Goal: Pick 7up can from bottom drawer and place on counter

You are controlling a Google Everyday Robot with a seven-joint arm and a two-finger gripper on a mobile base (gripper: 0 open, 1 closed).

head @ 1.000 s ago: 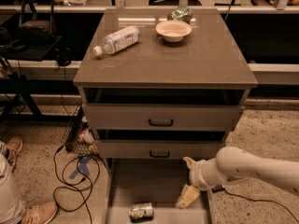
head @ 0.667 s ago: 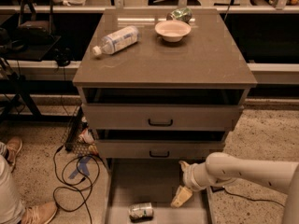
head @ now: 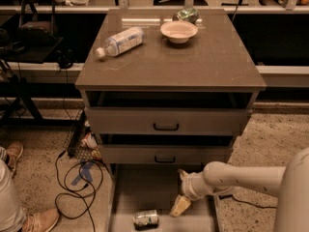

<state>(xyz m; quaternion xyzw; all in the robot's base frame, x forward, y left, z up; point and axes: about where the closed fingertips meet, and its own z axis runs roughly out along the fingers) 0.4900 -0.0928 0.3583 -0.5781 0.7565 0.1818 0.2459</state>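
Counter (head: 212, 66) carries a bottle (head: 120, 41) and bowl (head: 178, 31) | bottom drawer (head: 145, 187) open, 7up can (head: 146, 219) on its side toward the front | gripper (head: 179, 206) inside drawer, just right of can, apart from it; open | advice: straddle the can's round body squarely so it cannot roll.

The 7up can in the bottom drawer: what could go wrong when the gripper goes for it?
1. The 7up can lies on its side in the bottom drawer, beside the gripper; a nudge could roll it away.
2. The gripper is low in the drawer, near the middle drawer front; the lift might bump it.
3. A bottle lies on its side on the counter; a placement close to it could set it rolling.
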